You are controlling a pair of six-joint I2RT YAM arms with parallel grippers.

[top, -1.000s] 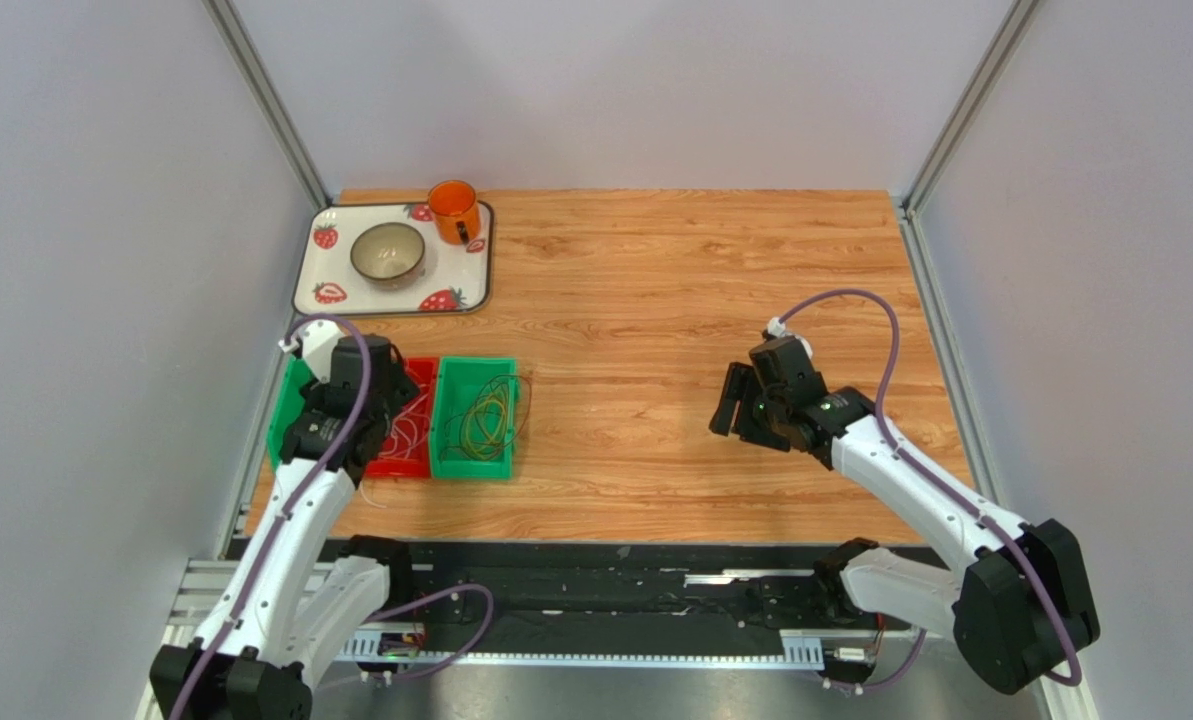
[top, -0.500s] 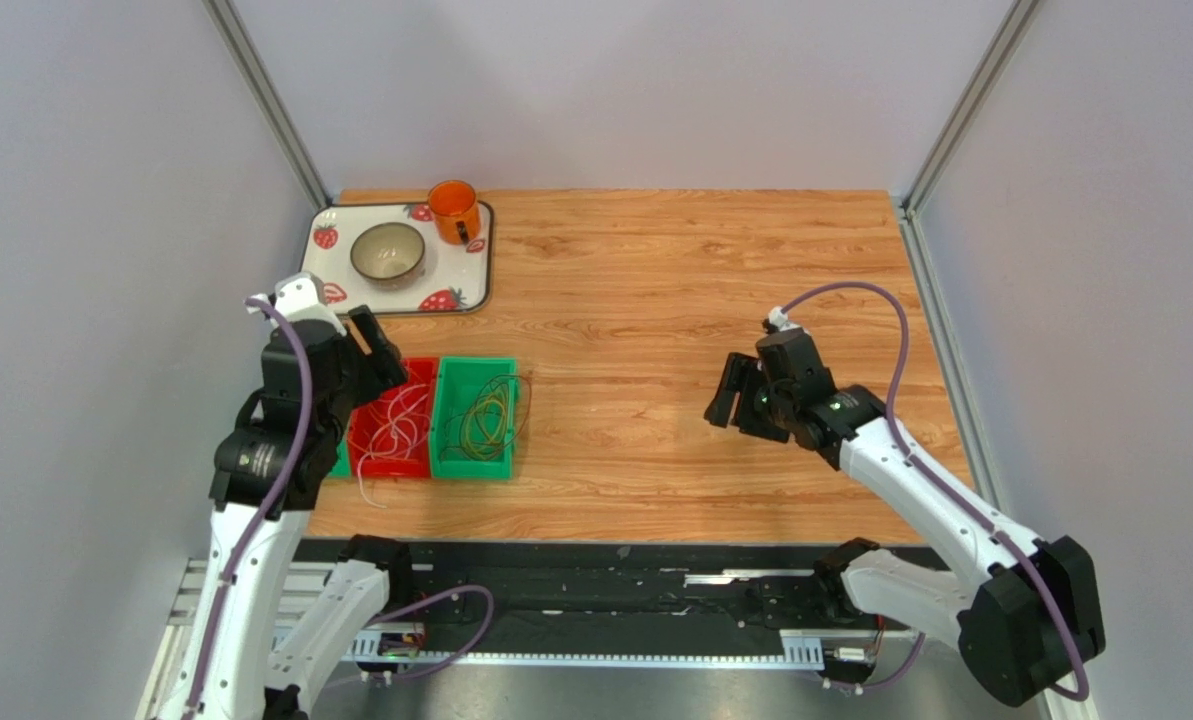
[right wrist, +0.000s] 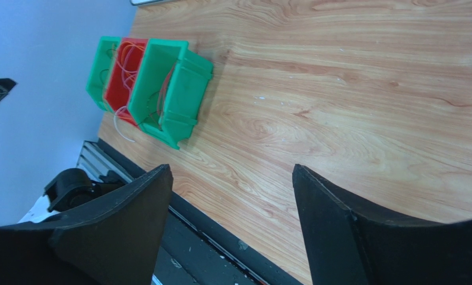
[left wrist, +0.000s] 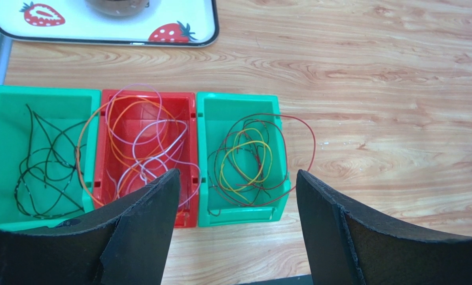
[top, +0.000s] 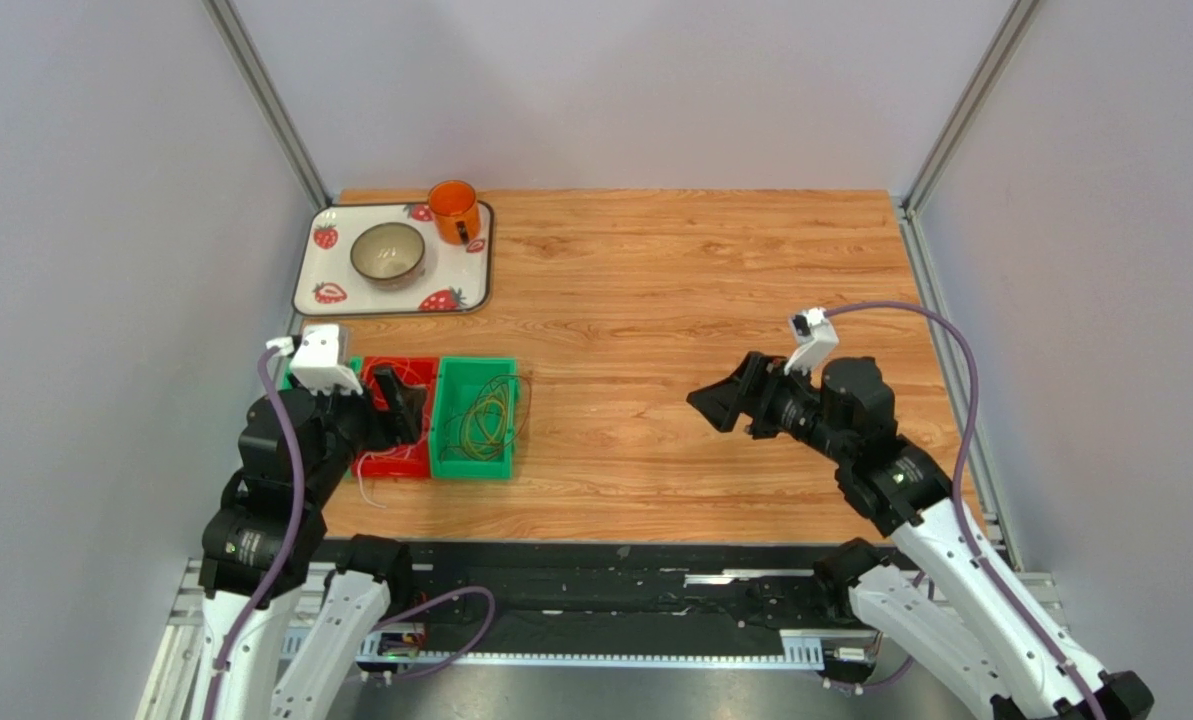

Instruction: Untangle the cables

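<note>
We note the thin looping wire cables (left wrist: 146, 145) lying mixed in colour in three open green and red plastic bins (left wrist: 239, 98) side by side on the wooden table (left wrist: 369, 89), seemingly to hold strands separate, with left pincer (left wrist: 236, 190) and right pincer (right wrist: 231, 178) both spread and empty.

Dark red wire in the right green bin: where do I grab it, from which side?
Grip the thin dark red wire at the arc bulging past the right wall of the green plastic bin. Come from above with the left pincer: there it runs alone, clear of the yellow wire.
</note>
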